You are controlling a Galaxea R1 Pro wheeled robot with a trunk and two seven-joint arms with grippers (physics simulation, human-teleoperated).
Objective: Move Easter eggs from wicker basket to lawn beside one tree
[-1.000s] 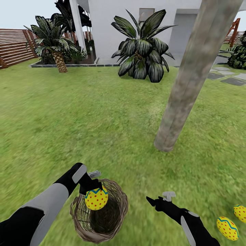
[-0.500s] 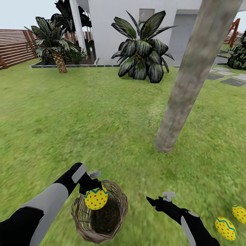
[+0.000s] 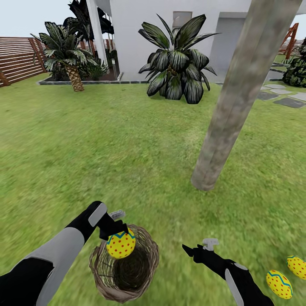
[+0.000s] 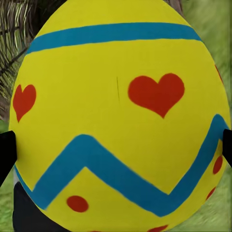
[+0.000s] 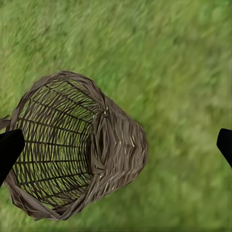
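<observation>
My left gripper is shut on a yellow Easter egg with red dots and a blue zigzag, holding it just above the mouth of the wicker basket on the lawn. In the left wrist view that egg sits between the two dark fingertips. Two more eggs lie on the grass at the lower right, near the tree. My right gripper hangs open right of the basket; its wrist view looks into the basket, where no egg shows.
The trunk's base meets the grass ahead and to the right. A low broad-leaved plant and a small palm stand by the white house. Grey stepping stones lie far right, and a wooden fence runs along the far left.
The left gripper has lifted the egg a little higher over the basket. The right arm has stayed put, and the view has shifted only slightly.
</observation>
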